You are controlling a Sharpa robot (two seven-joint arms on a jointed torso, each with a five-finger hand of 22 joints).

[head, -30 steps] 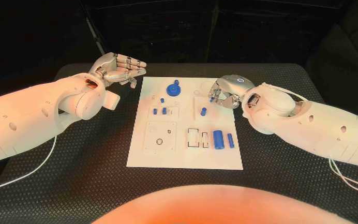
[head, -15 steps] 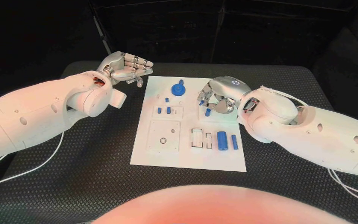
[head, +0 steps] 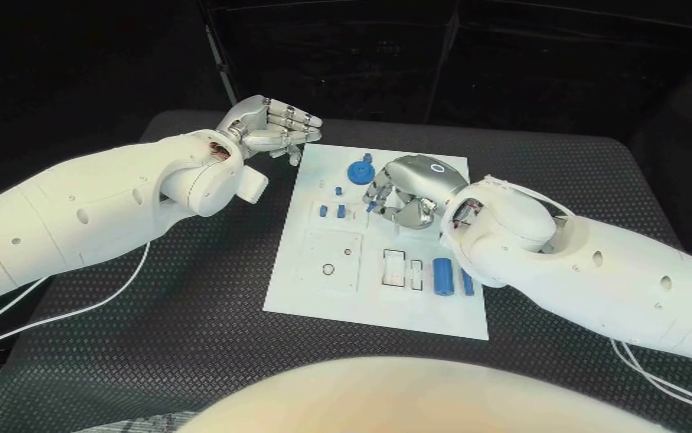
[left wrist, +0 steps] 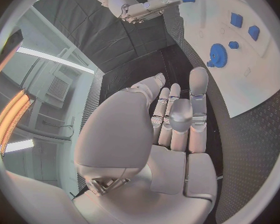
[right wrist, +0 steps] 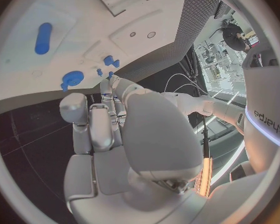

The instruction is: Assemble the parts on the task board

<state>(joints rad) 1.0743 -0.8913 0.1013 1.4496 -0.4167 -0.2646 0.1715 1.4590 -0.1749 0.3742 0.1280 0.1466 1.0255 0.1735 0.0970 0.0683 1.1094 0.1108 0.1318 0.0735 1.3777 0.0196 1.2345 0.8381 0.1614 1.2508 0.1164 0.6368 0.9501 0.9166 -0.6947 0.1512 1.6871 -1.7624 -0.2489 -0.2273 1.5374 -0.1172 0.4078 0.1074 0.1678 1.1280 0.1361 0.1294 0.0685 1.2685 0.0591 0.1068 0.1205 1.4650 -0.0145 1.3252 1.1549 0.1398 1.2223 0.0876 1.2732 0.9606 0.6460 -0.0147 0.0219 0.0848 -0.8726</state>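
Note:
The white task board (head: pixel 335 293) lies mid-table. On it are a blue gear (head: pixel 361 171), two small blue blocks (head: pixel 332 210), a thick blue cylinder (head: pixel 443 273) and a thin blue pin (head: pixel 466 283). My right hand (head: pixel 404 191) hovers over the board's far middle, just right of the gear, fingertips pinched together, holding a small blue pin. Its wrist view shows the gear (right wrist: pixel 71 78) beyond its fingertips and a blue peg (right wrist: pixel 43 37) lying on the board. My left hand (head: pixel 271 128) floats off the board's far left corner, empty, fingers straight in the left wrist view, the gear (left wrist: pixel 217 55) to one side.
The board has empty rectangular recesses (head: pixel 394 268) near the cylinder and a square panel with a hole (head: pixel 329 258). Black ribbed table mat (head: pixel 173 343) surrounds the board. A white cable (head: pixel 58 313) trails under my left arm.
The camera has shifted. My right hand has moved inward over the board toward the gear, now covering the spot where a blue peg lay. The left hand keeps its place by the board's corner.

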